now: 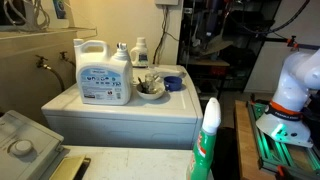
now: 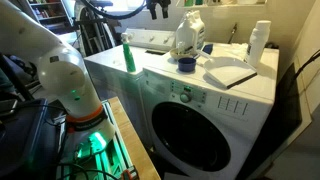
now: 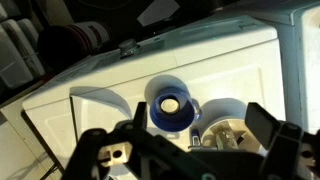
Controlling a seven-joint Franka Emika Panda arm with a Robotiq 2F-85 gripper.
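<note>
In the wrist view my gripper (image 3: 185, 140) is open and empty. It hangs well above the white top of a washing machine (image 3: 90, 110). Right below it stand a blue cap-like cup (image 3: 170, 105) with a pale round thing inside and a white bowl (image 3: 228, 118) holding small objects. Both exterior views show the blue cup (image 1: 173, 83) (image 2: 186, 65) beside the bowl (image 1: 150, 90) and a big white detergent jug (image 1: 103, 72) (image 2: 188, 35) on the washer top (image 1: 120, 108) (image 2: 165, 75).
A green spray bottle (image 1: 207, 140) (image 2: 129, 57) stands at the washer's edge. A small bottle (image 1: 140, 50) stands behind the bowl. A white bottle (image 2: 260, 42) and a white dustpan (image 2: 232, 73) lie on the top. The arm's base (image 2: 75, 95) stands beside the washer.
</note>
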